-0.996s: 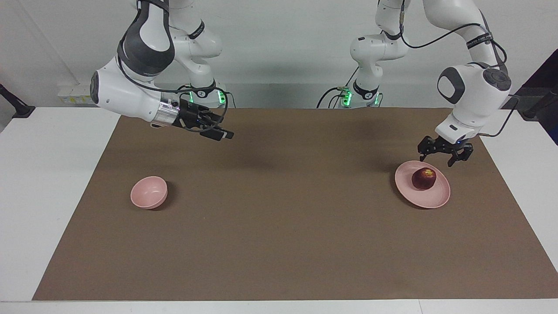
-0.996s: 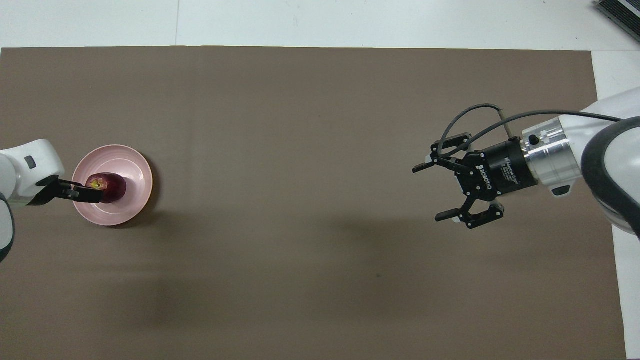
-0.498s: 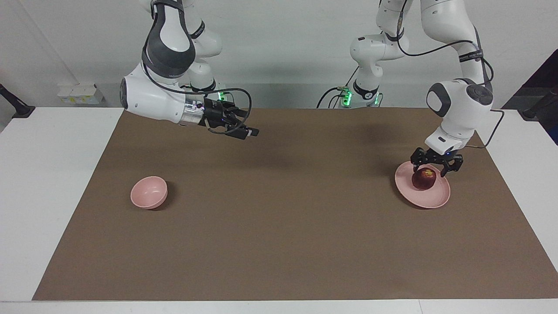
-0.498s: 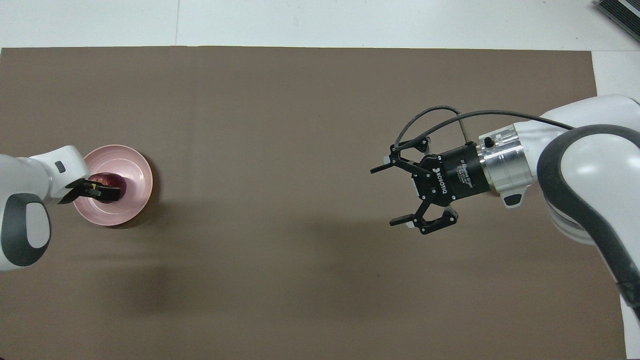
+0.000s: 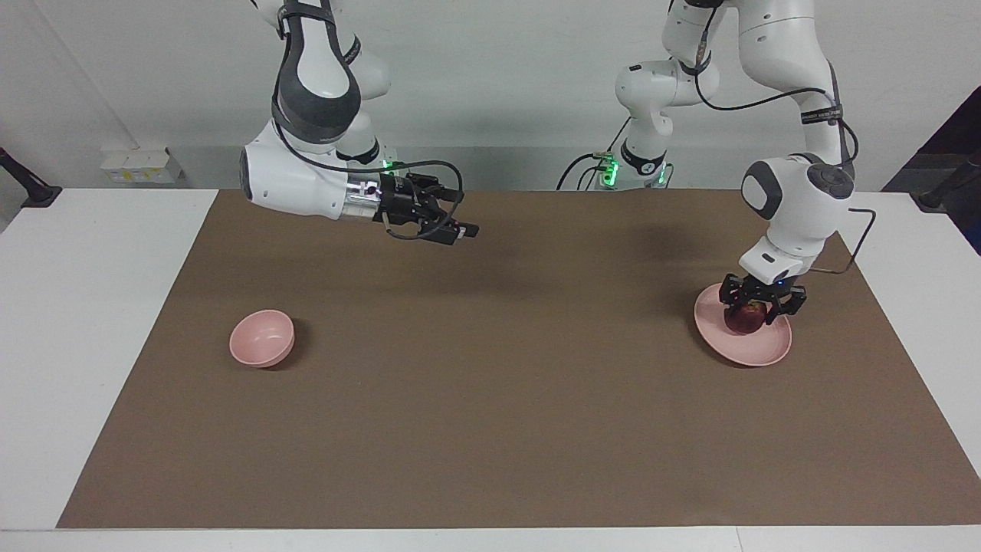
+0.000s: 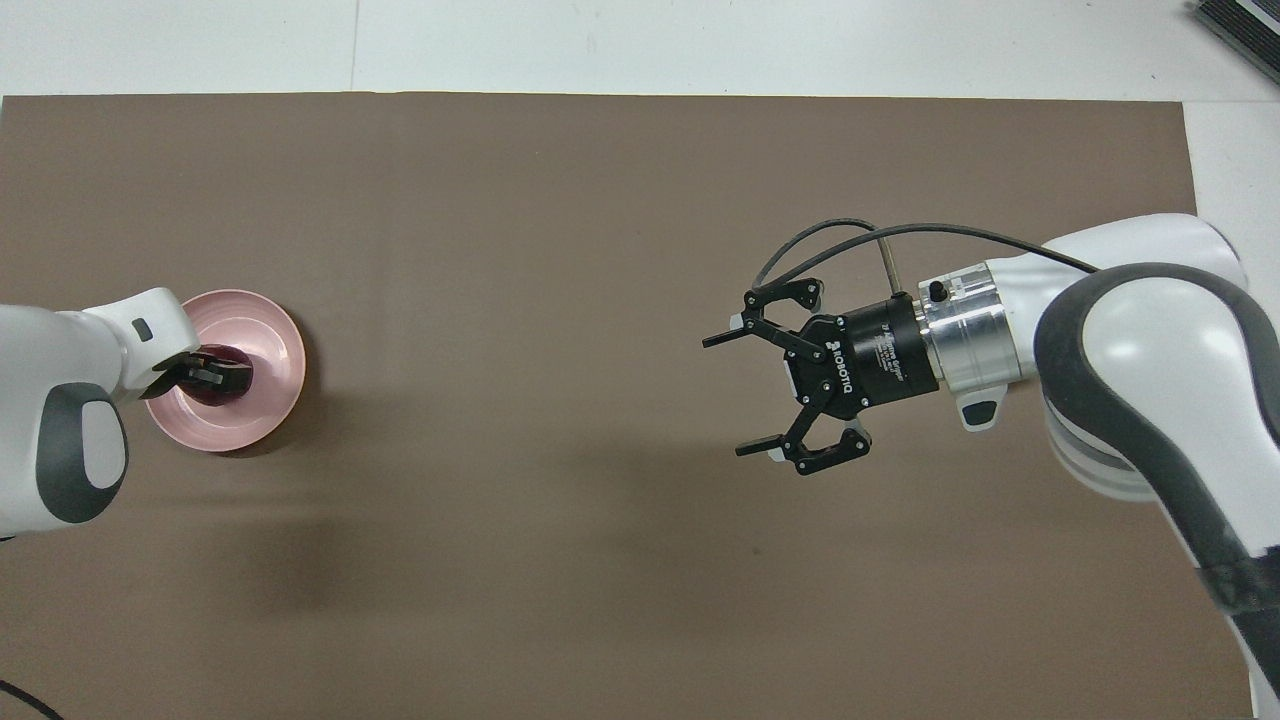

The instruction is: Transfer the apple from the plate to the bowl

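The dark red apple (image 5: 751, 319) lies on the pale pink plate (image 5: 755, 349) toward the left arm's end of the table. My left gripper (image 5: 762, 307) is down over the apple, open, with a finger on either side of it. In the overhead view the left gripper (image 6: 220, 372) covers most of the apple (image 6: 238, 384) on the plate (image 6: 272, 338). The small pink bowl (image 5: 262, 338) stands empty toward the right arm's end; in the overhead view my right arm hides it. My right gripper (image 5: 464, 232) is open and empty, raised over the mat, and it also shows in the overhead view (image 6: 722, 397).
A brown mat (image 5: 490, 399) covers most of the white table (image 5: 92, 322). Nothing else lies on it between the bowl and the plate.
My left gripper has come down from above the plate's rim to straddle the apple. My right gripper has swung toward the middle of the table, still open.
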Available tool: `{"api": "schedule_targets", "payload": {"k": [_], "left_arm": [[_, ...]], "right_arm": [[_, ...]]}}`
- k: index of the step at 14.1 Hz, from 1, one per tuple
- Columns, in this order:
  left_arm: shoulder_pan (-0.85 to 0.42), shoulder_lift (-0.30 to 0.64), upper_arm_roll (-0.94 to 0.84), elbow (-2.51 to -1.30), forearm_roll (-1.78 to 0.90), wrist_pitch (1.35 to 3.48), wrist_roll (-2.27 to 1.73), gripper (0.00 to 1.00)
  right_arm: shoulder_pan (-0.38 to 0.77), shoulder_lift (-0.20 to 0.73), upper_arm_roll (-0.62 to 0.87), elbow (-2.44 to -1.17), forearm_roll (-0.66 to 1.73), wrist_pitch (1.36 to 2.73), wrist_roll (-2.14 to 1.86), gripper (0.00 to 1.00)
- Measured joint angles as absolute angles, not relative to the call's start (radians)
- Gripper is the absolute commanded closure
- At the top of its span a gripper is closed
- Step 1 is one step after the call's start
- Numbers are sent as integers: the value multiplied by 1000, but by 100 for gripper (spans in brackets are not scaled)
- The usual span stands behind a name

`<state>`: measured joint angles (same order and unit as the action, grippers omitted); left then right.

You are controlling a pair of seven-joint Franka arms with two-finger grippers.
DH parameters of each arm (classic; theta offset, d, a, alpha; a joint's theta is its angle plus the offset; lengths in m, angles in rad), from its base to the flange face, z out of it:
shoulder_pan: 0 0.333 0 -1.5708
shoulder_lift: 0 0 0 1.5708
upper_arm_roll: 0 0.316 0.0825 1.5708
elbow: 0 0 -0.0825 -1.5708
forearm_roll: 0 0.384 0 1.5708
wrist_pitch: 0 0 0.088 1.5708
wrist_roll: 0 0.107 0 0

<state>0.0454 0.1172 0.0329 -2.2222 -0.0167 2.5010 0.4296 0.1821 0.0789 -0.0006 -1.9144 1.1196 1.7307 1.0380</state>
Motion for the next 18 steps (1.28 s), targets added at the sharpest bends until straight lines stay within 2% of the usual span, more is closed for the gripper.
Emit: {"api": "schedule_targets", "payload": {"k": [1,2,4,8,11,14,18], "left_arm": [[45,118,33,-2222,-17,2501,430,78],[45,118,33,-2222,-17,2501,430,89],[45,118,33,-2222,-17,2501,430,99],[45,115,31,-2214,-17,2502,430,100],[35,99,17,-2180,-17,2474,429,100],[-21,72,11,-2099,-86,2331,414,100],[-94,53,3,-2008,-301,2177,355,100]], "right_arm": [[182,79,-1,-1915,1120,1731,1038,0],[182,79,-1,-1915,1120,1731,1038,0],[182,79,-1,-1916,1120,1731,1038,0],[181,79,-2,-1916,1120,1735,1038,0],[184,79,-2,-1922,1120,1801,1038,0],[220,79,0,-1928,1120,1869,1058,0],[234,79,0,-1928,1120,1884,1069,0]]}}
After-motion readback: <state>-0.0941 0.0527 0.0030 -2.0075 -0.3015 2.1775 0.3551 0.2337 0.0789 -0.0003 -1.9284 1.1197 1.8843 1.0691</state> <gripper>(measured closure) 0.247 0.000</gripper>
